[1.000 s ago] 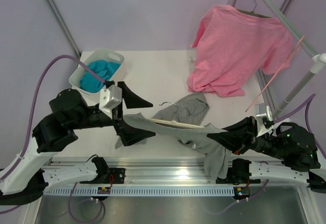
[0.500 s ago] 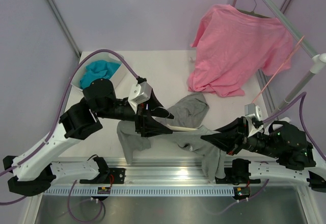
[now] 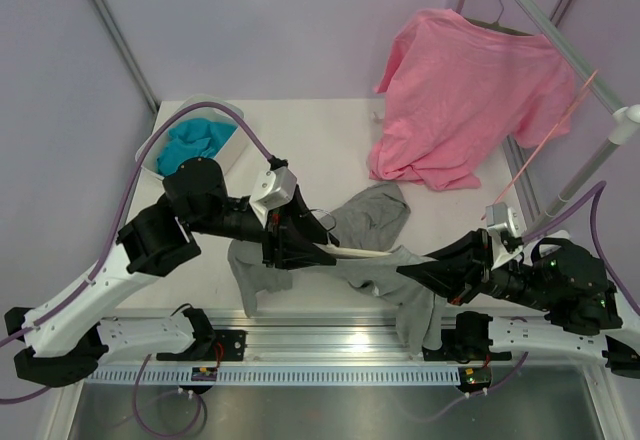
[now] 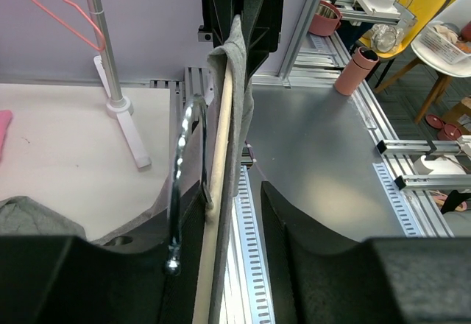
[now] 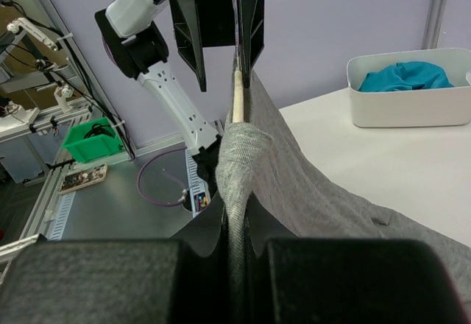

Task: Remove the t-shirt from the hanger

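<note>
The grey t-shirt (image 3: 372, 212) hangs crumpled over the cream hanger (image 3: 365, 253), which is held level above the table's front. My left gripper (image 3: 316, 245) stands open around the bar near the metal hook (image 4: 179, 162). In the left wrist view the hanger (image 4: 218, 155) rests against one finger, with a gap to the other, and a strip of t-shirt (image 4: 237, 81) lies along it. My right gripper (image 3: 407, 270) is shut on the t-shirt (image 5: 294, 177) at the hanger's right end. Cream wood (image 5: 237, 96) shows beyond the pinched fabric.
A white bin (image 3: 230, 155) holding a teal cloth (image 3: 195, 142) stands at the back left. A pink t-shirt (image 3: 470, 90) hangs from the rack (image 3: 590, 165) at the back right, beside a pink wire hanger (image 3: 540, 150). A metal rail (image 3: 330, 335) runs along the front edge.
My left arm has swung right from near the bin to the hanger, and its jaws have narrowed around the bar. My right gripper has stayed shut on the t-shirt.
</note>
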